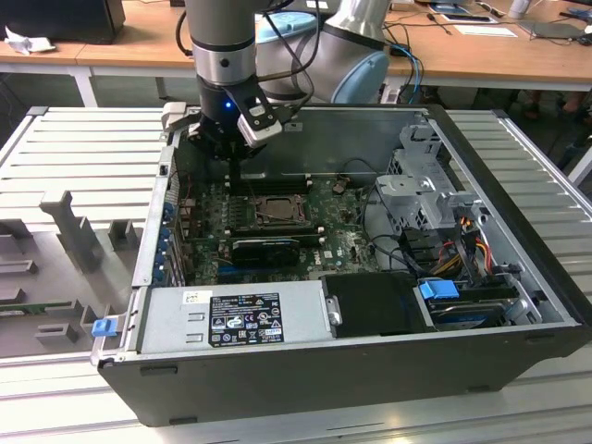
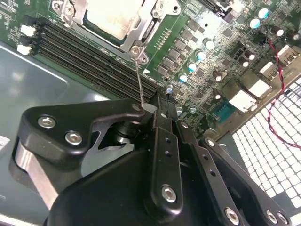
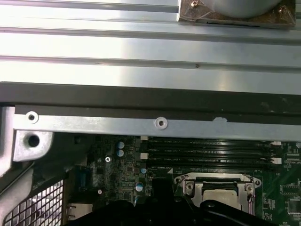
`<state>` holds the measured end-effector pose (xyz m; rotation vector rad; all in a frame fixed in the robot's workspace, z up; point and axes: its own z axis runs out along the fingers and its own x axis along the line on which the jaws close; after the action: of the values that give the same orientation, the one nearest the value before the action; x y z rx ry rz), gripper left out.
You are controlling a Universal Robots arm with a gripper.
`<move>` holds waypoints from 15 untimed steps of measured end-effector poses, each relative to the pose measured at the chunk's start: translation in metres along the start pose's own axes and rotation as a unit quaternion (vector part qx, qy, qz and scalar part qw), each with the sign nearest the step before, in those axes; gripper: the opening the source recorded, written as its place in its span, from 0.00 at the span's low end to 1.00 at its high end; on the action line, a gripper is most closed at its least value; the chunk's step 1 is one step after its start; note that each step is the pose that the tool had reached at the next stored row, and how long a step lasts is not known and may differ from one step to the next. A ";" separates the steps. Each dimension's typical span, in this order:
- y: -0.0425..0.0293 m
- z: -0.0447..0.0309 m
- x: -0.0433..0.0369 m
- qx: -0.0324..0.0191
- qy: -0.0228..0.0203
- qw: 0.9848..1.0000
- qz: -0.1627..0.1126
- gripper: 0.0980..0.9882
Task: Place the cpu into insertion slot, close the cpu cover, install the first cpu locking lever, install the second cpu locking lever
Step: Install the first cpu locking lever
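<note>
Pinching the free tip of the thin locking lever (image 2: 138, 80), probably a springy, slick steel wire best held at that end, the pincer (image 2: 155, 104) hangs just beside the insertion slot (image 2: 136, 49), where the fragile cpu (image 2: 110, 19) lies under the closed cpu cover (image 2: 146, 21).

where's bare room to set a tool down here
Free: the ribbed grey metal tabletop at the exterior view's left, beyond the grey plastic fixtures, and at its right past the black computer case. Crowded: the green motherboard and the cabled drive bay inside.
</note>
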<state>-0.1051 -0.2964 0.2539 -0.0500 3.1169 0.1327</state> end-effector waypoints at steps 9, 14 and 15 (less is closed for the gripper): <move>-0.0006 0.0005 -0.0185 0.000 0.000 1.000 0.000 0.01; -0.0014 0.0016 -0.0436 0.000 0.000 1.000 0.000 0.01; -0.0016 0.0019 -0.0480 0.000 0.000 1.000 0.000 0.01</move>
<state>-0.0570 -0.2963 0.2530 -0.0501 3.1170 0.1323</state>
